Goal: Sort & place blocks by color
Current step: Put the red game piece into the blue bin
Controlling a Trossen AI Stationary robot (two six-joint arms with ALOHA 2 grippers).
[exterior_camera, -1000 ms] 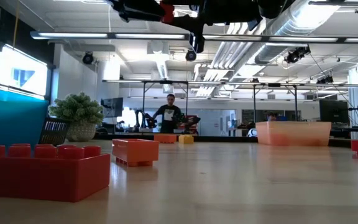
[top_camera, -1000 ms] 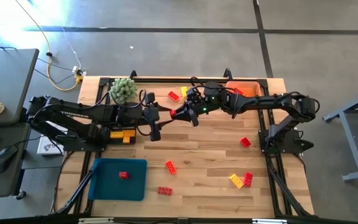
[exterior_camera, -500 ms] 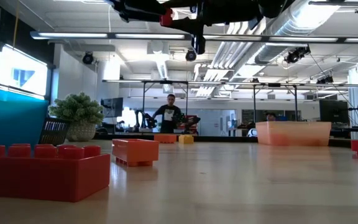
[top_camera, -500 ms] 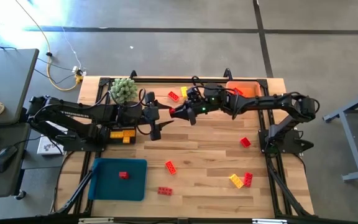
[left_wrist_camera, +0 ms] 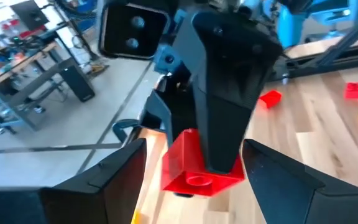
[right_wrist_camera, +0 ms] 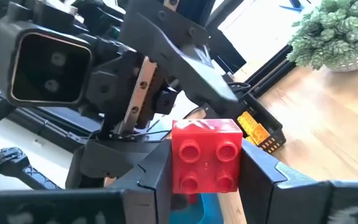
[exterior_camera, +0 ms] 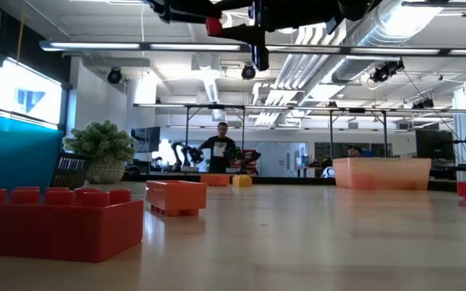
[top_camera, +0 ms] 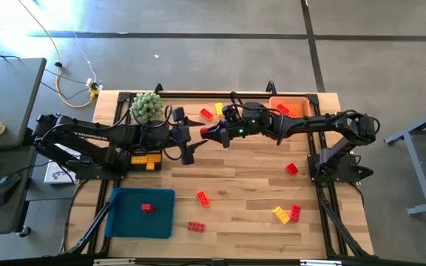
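Two dark arms meet above the middle of a wooden table (top_camera: 242,177). The right gripper (top_camera: 207,133) pinches a red brick (right_wrist_camera: 206,156) between its fingers, held up in the air; its wrist camera shows the brick's four studs, a detail lost from overhead. The left gripper (top_camera: 188,146) sits just beside it, fingers spread wide. The left wrist camera shows those open fingers flanking the brick's underside (left_wrist_camera: 196,170), not touching it.

From overhead, a blue tray (top_camera: 140,213) lies at about 7 o'clock with one red block (top_camera: 147,207) in it. An orange tray (top_camera: 290,106) sits at 1 o'clock, and a green plant ball (top_camera: 146,106) at 11 o'clock. Loose red, orange and yellow blocks are scattered from 4 to 6 o'clock.

The table-level camera shows a large red block (exterior_camera: 55,220) close by and a person (exterior_camera: 219,152) standing far behind.
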